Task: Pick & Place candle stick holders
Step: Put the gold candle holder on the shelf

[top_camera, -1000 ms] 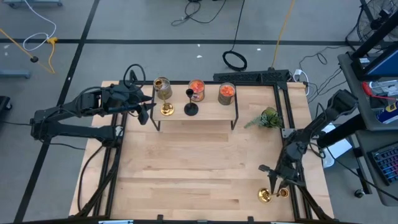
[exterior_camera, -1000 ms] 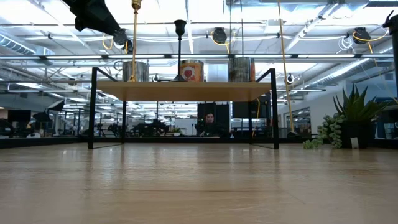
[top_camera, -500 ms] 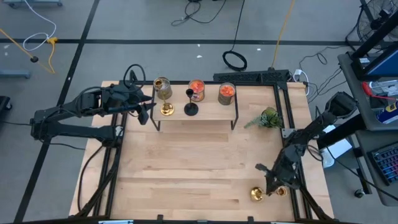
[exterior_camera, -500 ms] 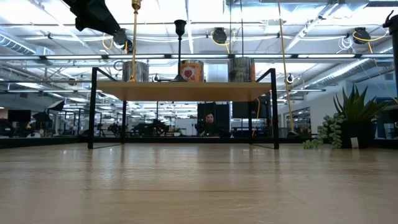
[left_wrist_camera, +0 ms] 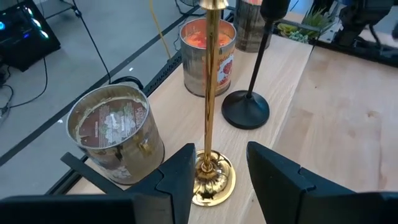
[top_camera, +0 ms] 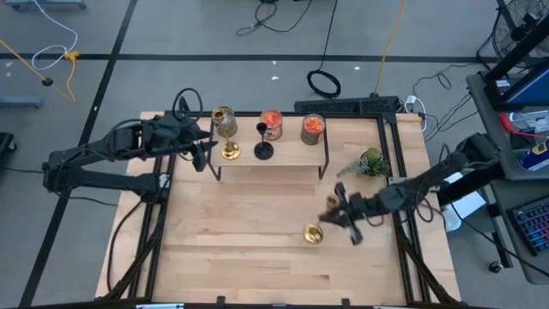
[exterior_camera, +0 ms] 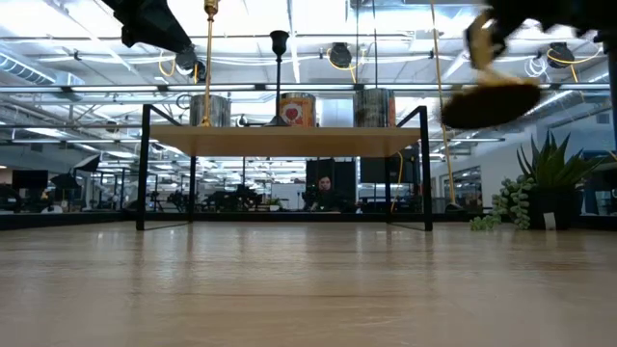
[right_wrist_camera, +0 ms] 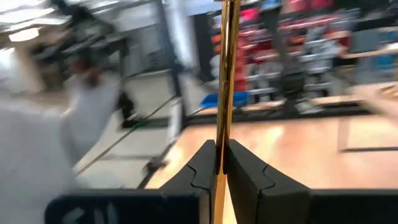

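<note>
One gold holder (top_camera: 230, 150) and the black holder (top_camera: 263, 149) stand by their round bases on the raised wooden shelf (top_camera: 292, 157). My left gripper (top_camera: 204, 154) is open at the shelf's left end. Its fingers stop short of that gold holder without touching it. My right gripper (top_camera: 337, 215) is shut on the second gold holder (top_camera: 314, 233), in the air right of the table's middle. This holder shows blurred in the low view (exterior_camera: 492, 99). My right gripper pinches the gold holder's thin stem (right_wrist_camera: 222, 134) between its two fingers, which lie across the stem. The fingers come from the table's right side. The holder is lifted clear of the table and tilted, its round base (top_camera: 314, 233) lowest.
Three short jars (top_camera: 225, 120) (top_camera: 271, 123) (top_camera: 312, 128) stand along the shelf's far side. A green plant sprig (top_camera: 369, 163) lies on the table right of the shelf. Bare wooden tabletop (top_camera: 249, 240) spreads in front of the shelf. A person shows far behind the table (exterior_camera: 325, 188).
My right gripper has gone from the table's near right corner up and toward the table's middle and the shelf, having shut on the gold holder. The holder has gone from low at the near right corner to lifted clear and tilted.
</note>
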